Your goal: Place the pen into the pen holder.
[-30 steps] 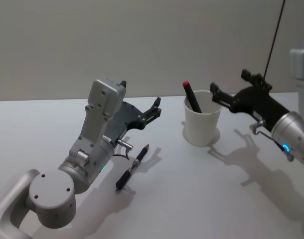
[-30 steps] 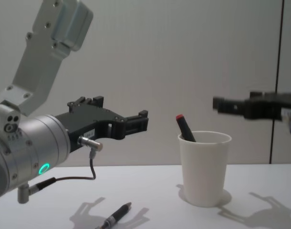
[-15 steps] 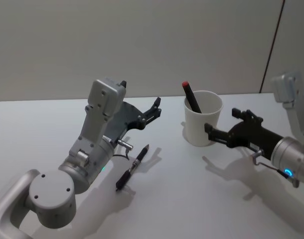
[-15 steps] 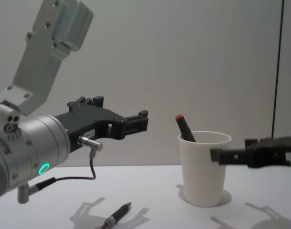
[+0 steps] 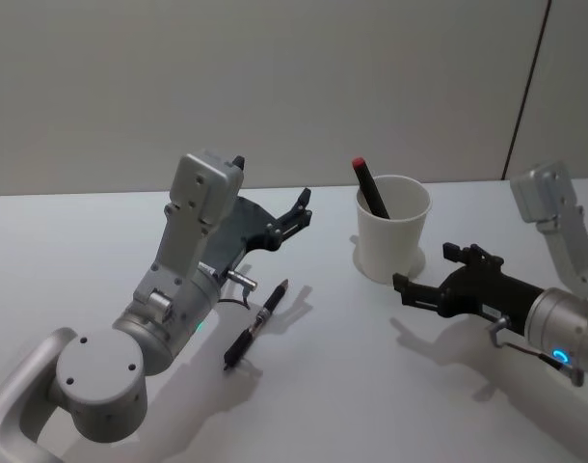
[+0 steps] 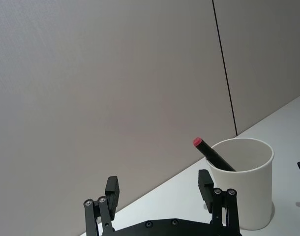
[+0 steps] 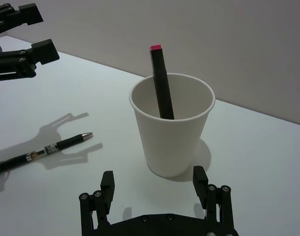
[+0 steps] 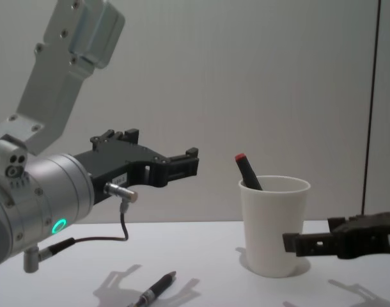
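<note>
White paper pen holder (image 5: 393, 227), upright on table (image 5: 82, 231), holds one red-capped pen (image 5: 371, 188); black pen (image 5: 257, 325) lies unplaced near left gripper (image 5: 304, 207), fingers spread, empty; right gripper (image 5: 425, 268) likewise, beside holder.

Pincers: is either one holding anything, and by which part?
Nothing is held. The left pincer and right pincer are open and empty; the pen lies on the table.

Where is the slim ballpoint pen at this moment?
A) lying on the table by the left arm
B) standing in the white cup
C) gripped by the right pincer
A: the pen lies flat on the table, the open left pincer hovers clear of it, and the pen holder contains a red-capped marker.
</note>
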Tool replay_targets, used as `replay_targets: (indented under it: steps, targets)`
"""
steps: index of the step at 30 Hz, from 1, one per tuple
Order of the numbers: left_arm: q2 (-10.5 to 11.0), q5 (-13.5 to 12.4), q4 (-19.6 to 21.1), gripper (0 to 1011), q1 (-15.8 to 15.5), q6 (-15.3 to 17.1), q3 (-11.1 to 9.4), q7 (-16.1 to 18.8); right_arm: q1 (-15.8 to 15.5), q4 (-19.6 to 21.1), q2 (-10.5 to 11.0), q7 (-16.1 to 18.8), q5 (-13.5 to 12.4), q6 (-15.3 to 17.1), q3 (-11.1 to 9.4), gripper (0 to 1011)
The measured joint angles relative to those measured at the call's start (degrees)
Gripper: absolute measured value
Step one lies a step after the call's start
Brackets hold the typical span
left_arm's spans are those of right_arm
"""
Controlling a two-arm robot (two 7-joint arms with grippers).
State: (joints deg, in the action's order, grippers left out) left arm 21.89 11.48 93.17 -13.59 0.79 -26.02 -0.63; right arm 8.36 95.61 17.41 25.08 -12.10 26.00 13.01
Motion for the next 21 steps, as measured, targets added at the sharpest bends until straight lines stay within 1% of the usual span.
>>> replay_targets:
  steps: [21]
  targets:
    - [0.0, 0.0, 0.0, 1001, 0.0, 0.0, 0.0, 0.0, -0.5, 0.2, 0.4, 0.8, 0.2, 1.4, 0.1, 1002]
